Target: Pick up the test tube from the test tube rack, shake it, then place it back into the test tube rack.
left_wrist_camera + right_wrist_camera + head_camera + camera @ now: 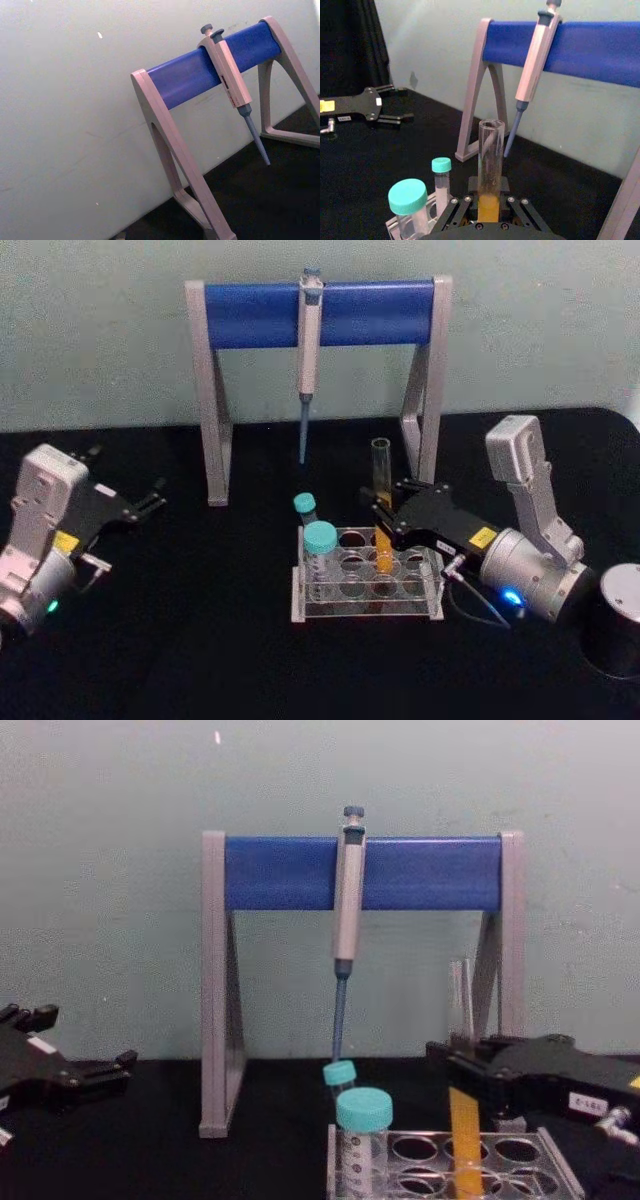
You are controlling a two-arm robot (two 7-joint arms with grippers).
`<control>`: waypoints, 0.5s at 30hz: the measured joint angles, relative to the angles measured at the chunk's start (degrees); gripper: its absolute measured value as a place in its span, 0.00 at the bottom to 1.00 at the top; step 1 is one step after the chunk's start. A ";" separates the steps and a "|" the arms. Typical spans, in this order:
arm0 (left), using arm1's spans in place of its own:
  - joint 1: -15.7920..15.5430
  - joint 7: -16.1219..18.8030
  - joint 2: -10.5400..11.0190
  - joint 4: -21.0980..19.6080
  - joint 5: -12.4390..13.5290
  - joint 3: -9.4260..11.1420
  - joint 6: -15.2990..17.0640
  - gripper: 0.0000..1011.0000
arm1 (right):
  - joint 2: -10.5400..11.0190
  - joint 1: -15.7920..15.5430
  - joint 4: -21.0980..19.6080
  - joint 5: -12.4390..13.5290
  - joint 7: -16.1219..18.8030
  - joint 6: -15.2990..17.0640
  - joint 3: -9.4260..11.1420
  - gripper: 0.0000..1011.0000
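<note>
Test tube [381,465] is upright in a hole in the right half of the test tube rack [368,613]; exact row can't be told. Long axis is approx vertical, open mouth well above the rack top, orange-yellow liquid in the lower half w/ its bottom down inside the rack. Right gripper [383,511] is placed at the rack's right side, just above the top plate, w/ the tube between its fingers at about liquid-surface level. Fingers appear closed against the glass, so it is read as gripping the tube, lift just begun. Grip line is approx horizontal, i.e. square to the tube, so the next move is judged to be a further straight pull up along the tube axis until the round bottom is clear of the hole, then the shake. Right arm is nearer by far; left gripper [130,480] is parked well to the rack's left, fingers spread, nothing held. Two teal-capped vials [320,537] are stood at the rack's left end, apart from the tube, so no clash is expected on a vertical lift. Tube is capless, so spill risk is noted for the shake. Behind the rack a grey stand w/ blue crossbar [320,312] is set, pipette [308,340] hung on it, tip above and behind the rack. All is carried on a black tabletop [200,650], pale green wall behind; a dark cylinder [620,625] is seen far right of the rack.
</note>
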 joint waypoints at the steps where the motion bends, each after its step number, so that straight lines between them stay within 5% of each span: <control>1: 0.00 0.00 0.00 0.00 0.00 0.00 0.00 0.99 | 0.01 -0.20 -0.03 0.00 0.08 -0.49 0.11 0.22; 15: 0.00 0.00 0.00 0.00 0.00 0.00 0.00 0.99 | 0.34 -2.75 -1.41 0.38 2.18 -7.79 2.06 0.22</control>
